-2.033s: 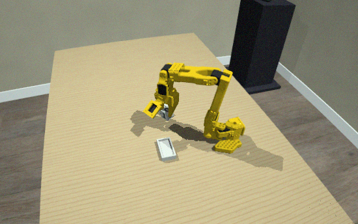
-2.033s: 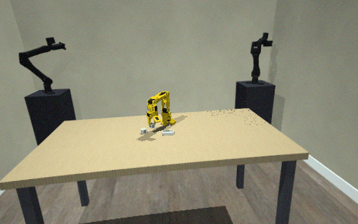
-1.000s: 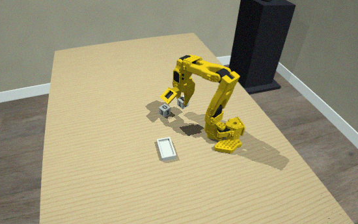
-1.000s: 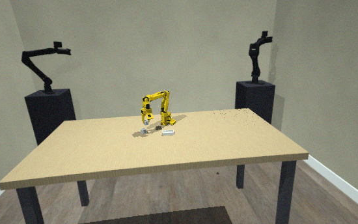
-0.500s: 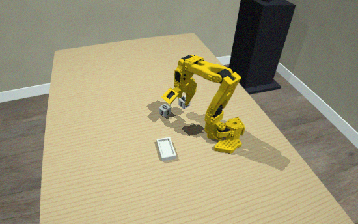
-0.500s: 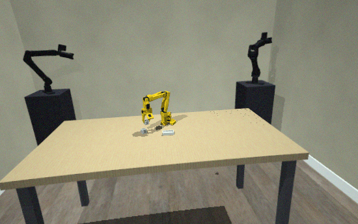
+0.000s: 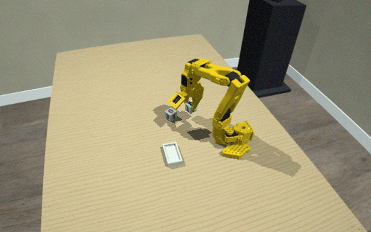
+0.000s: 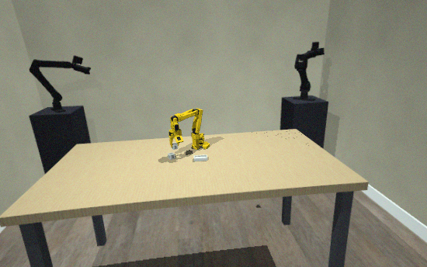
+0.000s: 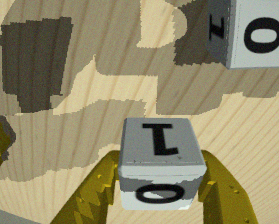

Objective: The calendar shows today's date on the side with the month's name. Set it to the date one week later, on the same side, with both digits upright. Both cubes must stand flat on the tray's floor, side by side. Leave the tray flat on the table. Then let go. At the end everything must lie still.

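Note:
My gripper (image 7: 190, 104) (image 8: 175, 143) (image 9: 160, 172) is shut on a grey cube (image 7: 188, 108) (image 8: 175, 147) (image 9: 159, 137) and holds it above the table. In the wrist view this cube shows an upside-down 1 on one face and a 0 lying sideways on the face below it. The other grey cube (image 7: 170, 114) (image 8: 171, 156) (image 9: 260, 42) stands flat on the table beside the gripper, with a 0 on top; the dark figure on its side is foreshortened in the wrist view. The white tray (image 7: 175, 164) (image 8: 200, 159) lies flat on the table, empty, apart from both cubes.
The arm's yellow base (image 7: 237, 152) (image 8: 200, 145) stands on the wooden table (image 7: 108, 189) (image 8: 132, 186), to the right of the tray in the top view. Two black arms on dark pedestals (image 8: 64, 136) (image 8: 304, 116) stand behind the table.

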`<control>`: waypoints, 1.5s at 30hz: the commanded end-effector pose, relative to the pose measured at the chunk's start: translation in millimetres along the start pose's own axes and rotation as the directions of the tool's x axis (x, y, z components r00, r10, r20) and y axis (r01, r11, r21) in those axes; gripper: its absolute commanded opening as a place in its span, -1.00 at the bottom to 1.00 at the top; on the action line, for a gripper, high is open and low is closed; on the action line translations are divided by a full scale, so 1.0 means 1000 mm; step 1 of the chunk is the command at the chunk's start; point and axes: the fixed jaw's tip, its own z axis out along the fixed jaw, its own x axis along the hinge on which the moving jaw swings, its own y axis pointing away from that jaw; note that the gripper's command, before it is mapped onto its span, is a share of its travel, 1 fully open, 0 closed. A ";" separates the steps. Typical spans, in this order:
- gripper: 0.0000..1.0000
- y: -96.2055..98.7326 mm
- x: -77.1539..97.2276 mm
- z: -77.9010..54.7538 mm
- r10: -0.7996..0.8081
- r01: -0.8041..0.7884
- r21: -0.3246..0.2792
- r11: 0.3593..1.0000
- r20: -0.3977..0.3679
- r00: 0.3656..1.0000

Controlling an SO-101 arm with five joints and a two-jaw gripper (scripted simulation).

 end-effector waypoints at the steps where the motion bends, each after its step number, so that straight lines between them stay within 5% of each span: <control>1: -1.00 -0.005 0.001 -0.004 -0.001 0.001 0.049 0.999 0.005 1.000; 45: -1.00 -0.005 0.001 0.010 -0.001 0.001 0.049 0.999 0.005 1.000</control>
